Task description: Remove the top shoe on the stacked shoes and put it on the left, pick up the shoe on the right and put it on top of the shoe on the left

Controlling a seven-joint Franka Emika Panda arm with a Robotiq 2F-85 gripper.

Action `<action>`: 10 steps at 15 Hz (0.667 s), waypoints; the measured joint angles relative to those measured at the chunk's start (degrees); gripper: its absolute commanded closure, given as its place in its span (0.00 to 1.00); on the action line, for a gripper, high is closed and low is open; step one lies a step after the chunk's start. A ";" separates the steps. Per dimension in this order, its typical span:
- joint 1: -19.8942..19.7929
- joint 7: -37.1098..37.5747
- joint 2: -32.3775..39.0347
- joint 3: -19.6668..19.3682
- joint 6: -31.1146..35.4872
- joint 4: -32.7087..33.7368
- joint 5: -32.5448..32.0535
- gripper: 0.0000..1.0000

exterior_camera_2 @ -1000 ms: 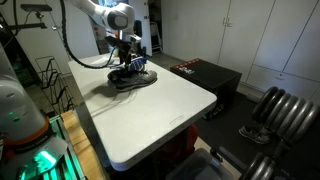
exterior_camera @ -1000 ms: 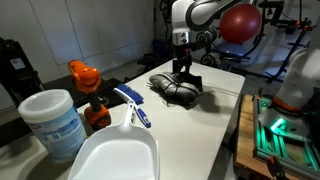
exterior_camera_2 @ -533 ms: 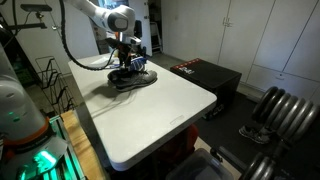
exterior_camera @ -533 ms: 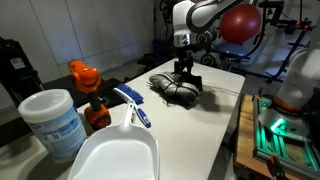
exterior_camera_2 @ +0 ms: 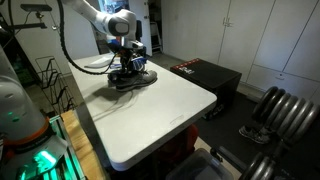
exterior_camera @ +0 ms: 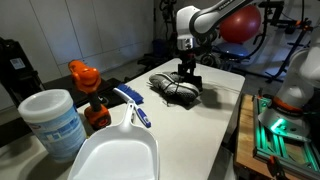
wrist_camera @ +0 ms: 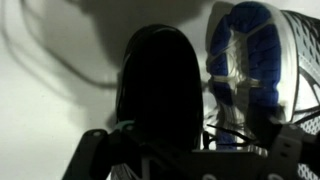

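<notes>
The stacked shoes (exterior_camera: 175, 88) (exterior_camera_2: 130, 78) lie on the white table (exterior_camera: 215, 115) (exterior_camera_2: 150, 115) in both exterior views, dark with black laces. My gripper (exterior_camera: 186, 68) (exterior_camera_2: 128, 63) hangs right down on the stack. In the wrist view the dark mouth of a shoe (wrist_camera: 155, 90) fills the middle, with a blue and white sole (wrist_camera: 250, 50) to its right. The gripper (wrist_camera: 190, 152) is open, its fingers standing wide on either side of the shoe. Whether the pads touch it is too dark to tell.
Close to the camera stand a white tub (exterior_camera: 52, 120), an orange object (exterior_camera: 84, 78), a blue-handled brush (exterior_camera: 132, 105) and a white dustpan (exterior_camera: 115, 150). A red ball (exterior_camera: 240, 22) sits behind the arm. A black box (exterior_camera_2: 205, 75) stands beyond the table's edge.
The arm has shifted slightly sideways over the stack. The jaws stay wide and the shoes have not moved.
</notes>
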 measured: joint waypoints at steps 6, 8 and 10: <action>-0.49 -0.91 0.14 -0.54 3.14 -1.55 -0.16 0.58; -0.57 -0.92 0.18 -0.60 3.14 -1.71 -0.55 0.73; -0.64 -0.92 0.20 -0.66 3.16 -1.90 -1.06 0.89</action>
